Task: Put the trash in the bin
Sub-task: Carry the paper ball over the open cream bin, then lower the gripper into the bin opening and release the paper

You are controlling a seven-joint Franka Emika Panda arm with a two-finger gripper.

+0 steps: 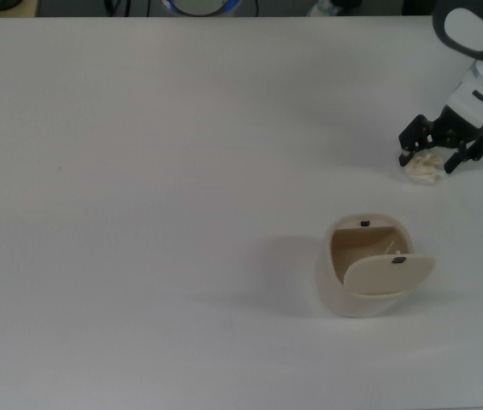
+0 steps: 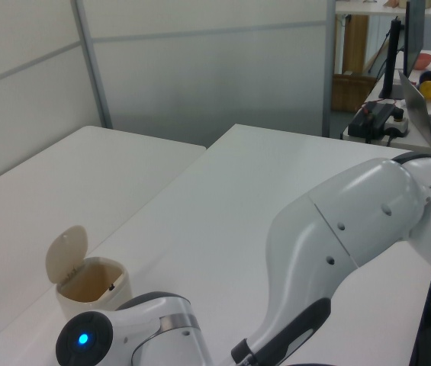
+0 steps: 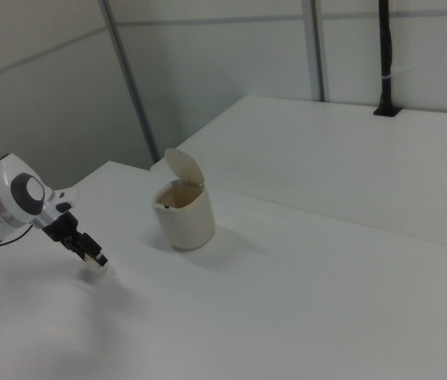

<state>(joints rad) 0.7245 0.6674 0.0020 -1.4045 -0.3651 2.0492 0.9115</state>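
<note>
Two task items and one arm were on the white table (image 1: 138, 213), listed left to right as the top view showed them.

Item 1, the bin (image 1: 365, 269): cream-beige, rounded, upright, with its oval swing lid (image 1: 389, 275) tipped open and the tan inside showing. It stood well apart from the gripper, below it and toward the top view's left. In the right view the bin (image 3: 183, 214) stood to the right of the gripper, with bare table between them.

Item 2, the trash (image 1: 424, 166): a small off-white crumpled wad lying on the table directly beneath the gripper, between its two dark fingers.

Item 3, the gripper (image 1: 444, 154): lowered to table level at the top view's right edge, fingers parted and straddling the wad, one on either side, not yet pressed together on it. In the right view the gripper (image 3: 89, 252) pointed down at a pale scrap on the table at the right view's left. The left view showed only the arm's body and the bin (image 2: 93, 284); the gripper and the trash were hidden there.

Step in hand, as judged: the grasp. To do it well, the fingers should reach down to the tabletop before closing, and the wad should sit centred between them so that soft paper does not squirt sideways. Closure should be full, since tissue compresses. A straight lift should follow, then a carry over the open mouth rather than the raised lid.
</note>
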